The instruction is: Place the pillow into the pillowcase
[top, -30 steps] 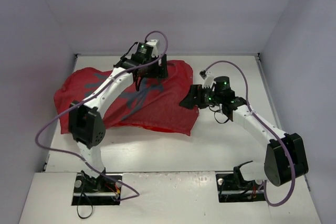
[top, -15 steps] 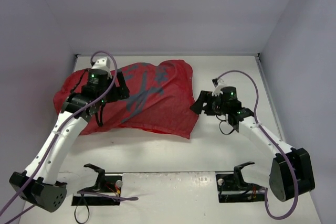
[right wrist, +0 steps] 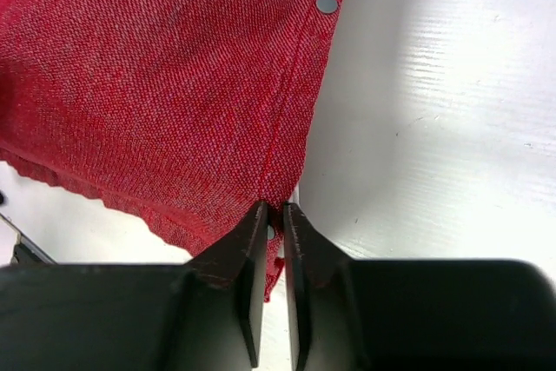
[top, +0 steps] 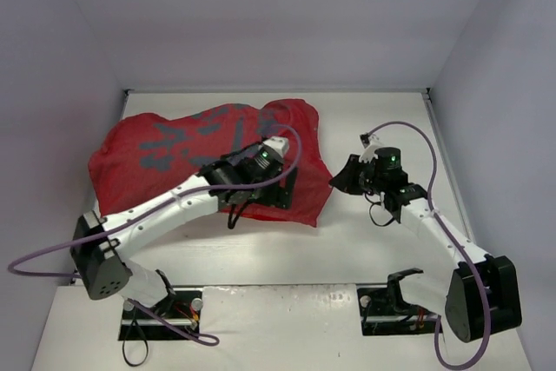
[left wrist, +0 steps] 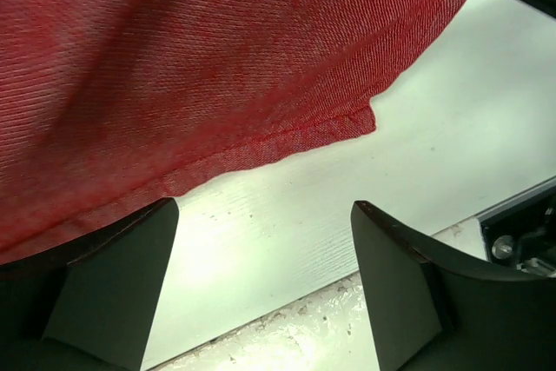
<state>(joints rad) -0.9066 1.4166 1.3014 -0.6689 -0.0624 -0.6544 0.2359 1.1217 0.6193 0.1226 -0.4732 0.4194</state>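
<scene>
Pillowcase (top: pixel 174 149) lies bulging on counter (top: pixel 373 128). No pillow visible, presumably inside. Right gripper (right wrist: pixel 271 215) pinched together on the side hem. Left gripper (left wrist: pixel 261 297) spread wide over the near hem, empty. Step: probably tidying the case. Next: lower left, clamp hem.

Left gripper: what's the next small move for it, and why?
Probably ease the left gripper forward and shut it on the pillowcase hem. Its fingers are open, and the hem's loose edge lies just ahead of them on the table, not yet gripped.
</scene>
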